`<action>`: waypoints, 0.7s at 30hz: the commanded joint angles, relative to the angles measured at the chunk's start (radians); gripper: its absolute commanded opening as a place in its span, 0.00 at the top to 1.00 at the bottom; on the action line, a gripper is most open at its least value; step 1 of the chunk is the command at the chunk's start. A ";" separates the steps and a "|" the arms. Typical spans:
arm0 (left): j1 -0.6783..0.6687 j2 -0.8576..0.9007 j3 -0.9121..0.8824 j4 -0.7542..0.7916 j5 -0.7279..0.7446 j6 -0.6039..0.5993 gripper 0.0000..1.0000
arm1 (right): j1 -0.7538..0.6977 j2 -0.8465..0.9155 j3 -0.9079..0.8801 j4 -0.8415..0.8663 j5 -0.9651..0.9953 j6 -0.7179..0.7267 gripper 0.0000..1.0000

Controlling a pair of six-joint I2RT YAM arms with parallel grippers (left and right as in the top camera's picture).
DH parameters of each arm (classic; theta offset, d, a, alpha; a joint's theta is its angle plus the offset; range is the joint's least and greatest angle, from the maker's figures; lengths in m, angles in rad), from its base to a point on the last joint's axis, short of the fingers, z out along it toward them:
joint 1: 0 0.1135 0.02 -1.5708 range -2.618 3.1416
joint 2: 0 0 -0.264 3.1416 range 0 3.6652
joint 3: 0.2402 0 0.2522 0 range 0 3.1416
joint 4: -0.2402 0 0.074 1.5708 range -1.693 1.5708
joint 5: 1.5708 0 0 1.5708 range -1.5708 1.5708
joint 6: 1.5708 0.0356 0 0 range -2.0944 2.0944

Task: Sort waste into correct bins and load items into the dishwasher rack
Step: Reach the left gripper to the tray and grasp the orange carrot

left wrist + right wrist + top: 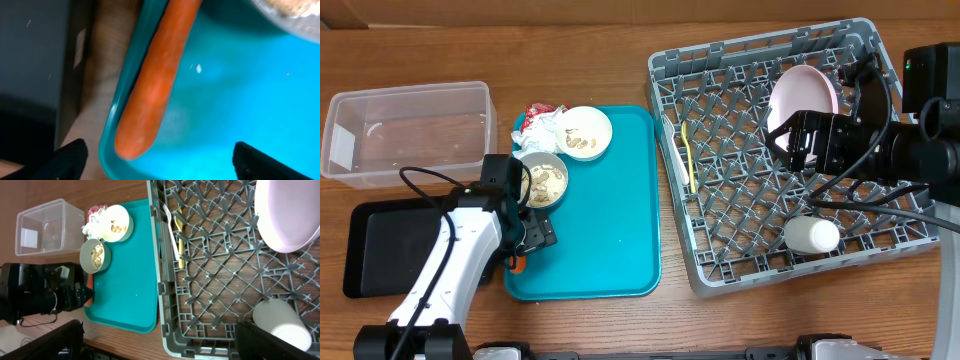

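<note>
Grey dishwasher rack [720, 80], overhead: pink plate [805, 92] leaning among the pegs, cup [812, 235] lying on its side.

Left wrist: carrot [155, 80] along teal tray [240, 100] rim; left gripper [162, 162] spread wide astride its tip, seemingly to grasp.

Right wrist: right gripper [160, 342] wide, empty, above the rack.

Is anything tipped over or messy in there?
Yes. The white cup lies on its side across the pegs of the dishwasher rack, at the lower right in the overhead view, instead of standing. The carrot also rests slanted against the left rim of the teal tray.
</note>
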 commanded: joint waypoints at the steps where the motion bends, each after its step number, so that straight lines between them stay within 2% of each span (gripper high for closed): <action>1: 0.005 0.005 -0.043 0.067 0.010 0.088 0.09 | 0.005 -0.008 -0.002 0.002 0.009 -0.002 0.00; 7: 0.005 0.019 -0.104 0.228 0.011 0.135 0.20 | 0.005 -0.008 -0.002 0.001 0.009 -0.002 0.00; 15: 0.005 0.020 -0.158 0.283 0.011 0.168 0.27 | 0.005 -0.008 -0.002 0.001 0.009 -0.002 0.00; 21: 0.005 0.020 -0.196 0.313 0.011 0.176 0.39 | 0.005 -0.008 -0.002 0.001 0.009 -0.002 0.00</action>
